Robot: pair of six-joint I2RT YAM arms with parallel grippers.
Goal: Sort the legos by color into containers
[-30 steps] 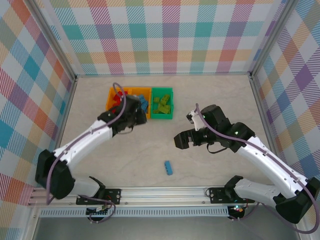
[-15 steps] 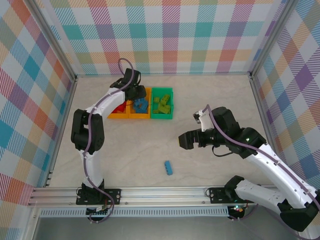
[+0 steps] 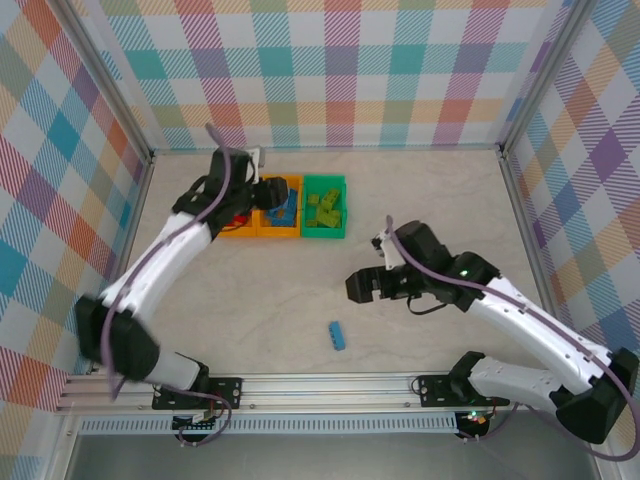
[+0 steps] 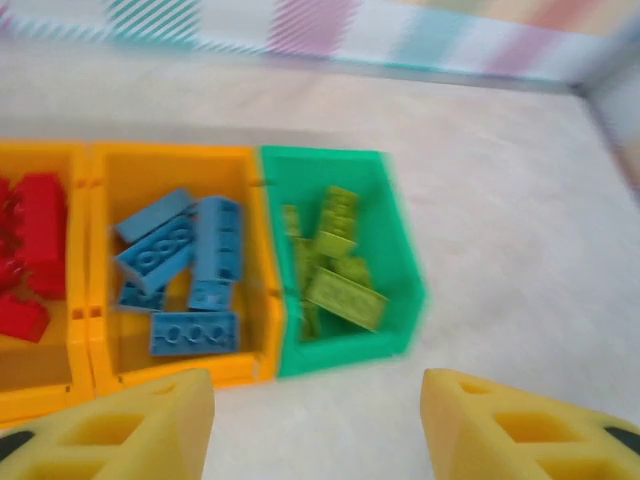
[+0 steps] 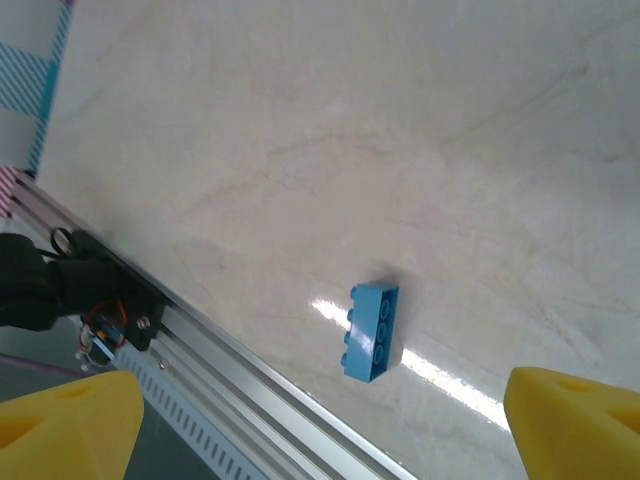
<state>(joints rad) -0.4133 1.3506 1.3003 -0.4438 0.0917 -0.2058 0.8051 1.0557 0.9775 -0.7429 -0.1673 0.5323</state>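
Observation:
One light blue lego [image 3: 337,335] lies alone on the table near the front rail, also seen as a blue brick [image 5: 375,332] on its side. My right gripper [image 3: 361,287] hovers open and empty just behind it; its yellow fingertips [image 5: 70,425] stand wide apart. Three bins stand in a row: an orange one with red legos [image 4: 30,250], an orange one [image 3: 280,228] with blue legos [image 4: 180,260], and a green one [image 3: 324,232] with lime legos [image 4: 335,270]. My left gripper [image 3: 272,192] is above the bins, open and empty, its fingertips [image 4: 130,430] apart.
The aluminium front rail [image 5: 230,380] runs close to the loose blue brick. Checked walls enclose the table [image 3: 430,200] on three sides. My left arm [image 3: 160,250] stretches across the table's left part.
My left arm has changed its pose around the bins, and its gripper now sits over them from the left. My right gripper has barely moved.

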